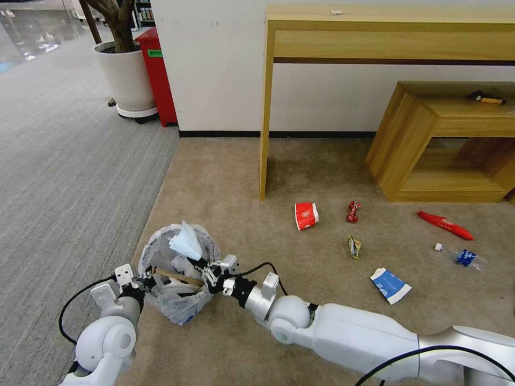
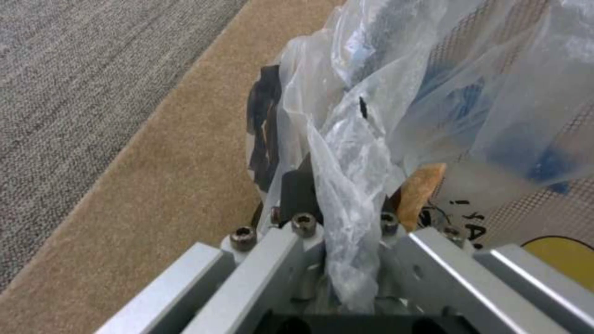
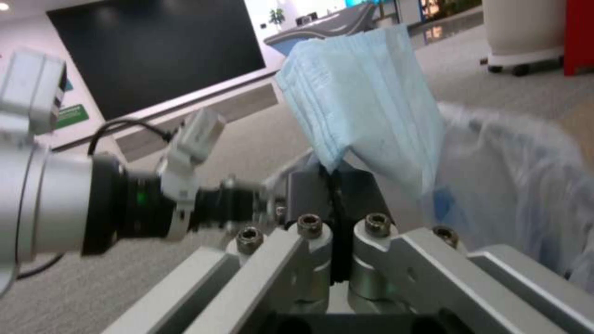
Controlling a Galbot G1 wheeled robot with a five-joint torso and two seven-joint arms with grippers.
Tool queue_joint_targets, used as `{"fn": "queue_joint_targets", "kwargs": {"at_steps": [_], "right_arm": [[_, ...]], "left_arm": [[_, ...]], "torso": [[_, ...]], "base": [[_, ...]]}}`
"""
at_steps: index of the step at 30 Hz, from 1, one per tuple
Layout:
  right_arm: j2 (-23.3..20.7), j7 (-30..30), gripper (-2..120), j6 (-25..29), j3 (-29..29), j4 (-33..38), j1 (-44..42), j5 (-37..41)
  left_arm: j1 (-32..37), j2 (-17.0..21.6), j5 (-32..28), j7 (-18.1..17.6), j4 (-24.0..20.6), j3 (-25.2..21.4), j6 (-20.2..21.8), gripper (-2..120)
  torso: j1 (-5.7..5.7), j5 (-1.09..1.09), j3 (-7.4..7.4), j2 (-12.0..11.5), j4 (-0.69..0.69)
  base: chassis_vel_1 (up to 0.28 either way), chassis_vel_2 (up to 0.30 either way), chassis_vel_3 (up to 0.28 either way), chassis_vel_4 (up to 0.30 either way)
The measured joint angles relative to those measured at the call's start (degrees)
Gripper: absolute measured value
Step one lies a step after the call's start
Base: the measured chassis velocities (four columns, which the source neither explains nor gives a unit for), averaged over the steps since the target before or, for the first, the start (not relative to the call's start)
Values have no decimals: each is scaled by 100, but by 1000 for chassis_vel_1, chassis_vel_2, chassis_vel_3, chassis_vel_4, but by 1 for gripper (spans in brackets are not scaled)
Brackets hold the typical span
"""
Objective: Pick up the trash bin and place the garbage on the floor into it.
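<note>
Your left gripper [image 1: 144, 280], lower left of the head frame, is clamped on the trash bin [image 1: 179, 271] at its rim, bag plastic pinched between the fingers [image 2: 297, 185]. Your right gripper [image 1: 199, 266] sits just right of it over the bin mouth, closed on the pale-blue mask [image 1: 186, 241], which sticks up above the rim. A stick [image 1: 179, 276] lies inside the bin. On the beige floor [image 1: 225, 177], centre to right: red cup [image 1: 306, 215], red wrapper [image 1: 445, 224], carton [image 1: 390, 285], clear bottle [image 1: 462, 257].

Beige floor [image 1: 225, 177] bears a red cup [image 1: 306, 215], wrappers [image 1: 444, 224], carton [image 1: 390, 285], perhaps a bottle [image 1: 461, 257].
</note>
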Motion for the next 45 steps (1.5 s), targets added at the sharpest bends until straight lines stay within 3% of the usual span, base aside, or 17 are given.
{"fn": "queue_joint_targets", "kwargs": {"at_steps": [13, 23, 25, 31, 33, 38, 45], "right_arm": [[283, 245, 0, 104, 95, -255, -259, -88], [400, 404, 41, 5, 245, -236, -403, -31], [422, 409, 45, 1, 290, -236, -412, -33], [668, 825, 70, -220, 1008, -216, -504, -186], [674, 893, 73, -220, 1125, -252, -506, -246], [541, 1219, 95, 65, 1725, -599, -540, -773], [360, 1355, 100, 212, 2737, -762, -799, -1123]], "left_arm": [[129, -68, 25, 9, -128, -20, 5, 0], [146, -93, 49, 14, -137, -26, 0, 0], [147, -104, 62, 18, -120, -24, -3, 0], [145, -140, 107, 40, -47, -34, -32, 0], [146, -141, 108, 44, -43, -40, -33, 0], [133, -145, 108, 54, -30, -50, -37, 0], [111, -140, 97, 57, -27, -47, -38, 0]], "torso": [[0, 0, 0, 0, 0], [0, 0, 0, 0, 0], [0, 1, 0, 0, 0], [0, 1, -1, 1, 1], [0, 2, -1, 0, 1], [0, 1, 0, 1, 0], [0, 1, 0, 0, 1]], "base": [[0, 0, 0, 0], [0, 0, 0, 0], [0, 0, 0, 0], [0, 0, 0, 0], [0, 0, 0, 0], [0, 0, 0, 0], [0, 0, 0, 0]]}}
